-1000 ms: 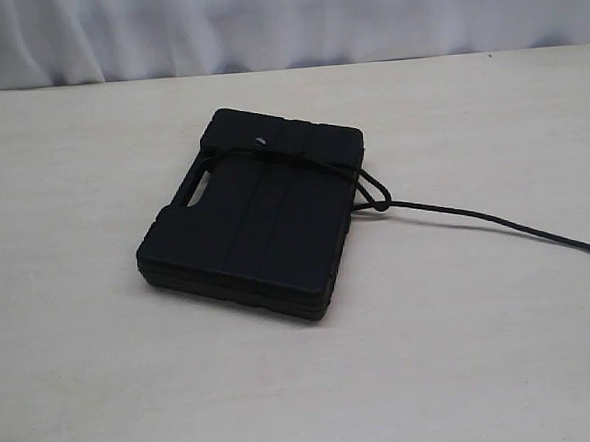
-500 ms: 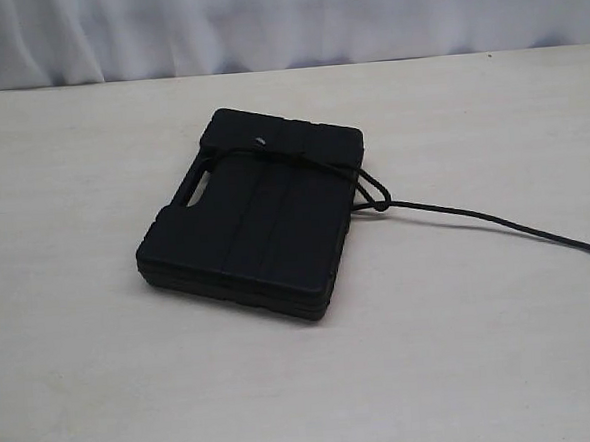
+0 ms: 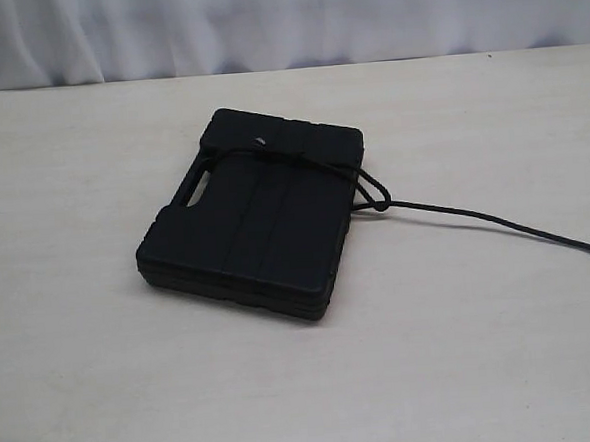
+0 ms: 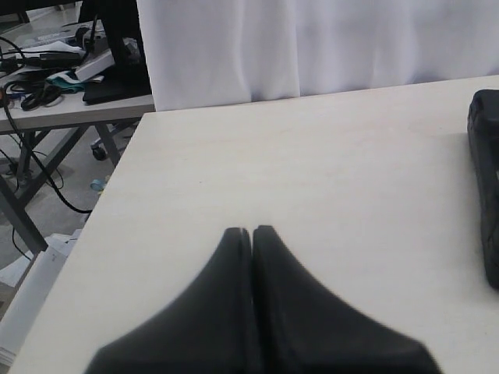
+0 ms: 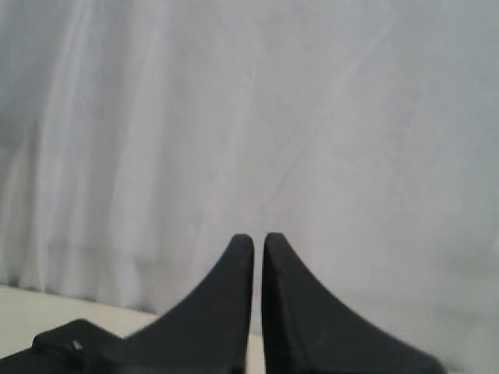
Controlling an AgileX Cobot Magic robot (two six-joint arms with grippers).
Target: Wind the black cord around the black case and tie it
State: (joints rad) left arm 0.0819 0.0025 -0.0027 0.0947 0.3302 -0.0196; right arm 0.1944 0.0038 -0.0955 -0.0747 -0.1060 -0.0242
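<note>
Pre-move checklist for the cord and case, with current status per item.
1. Pose: black case flat on the table, no arm over it: ok.
2. Wrap: black cord crosses the lid: ok.
3. Knot tight: cannot tell; a slack loop lies at the case's right side.
4. Cord's free end in view: not ok; it runs off the exterior view's right edge.
5. Hand free: left gripper shut, empty: ok.
6. Hand free: right gripper shut, empty: ok.
</note>
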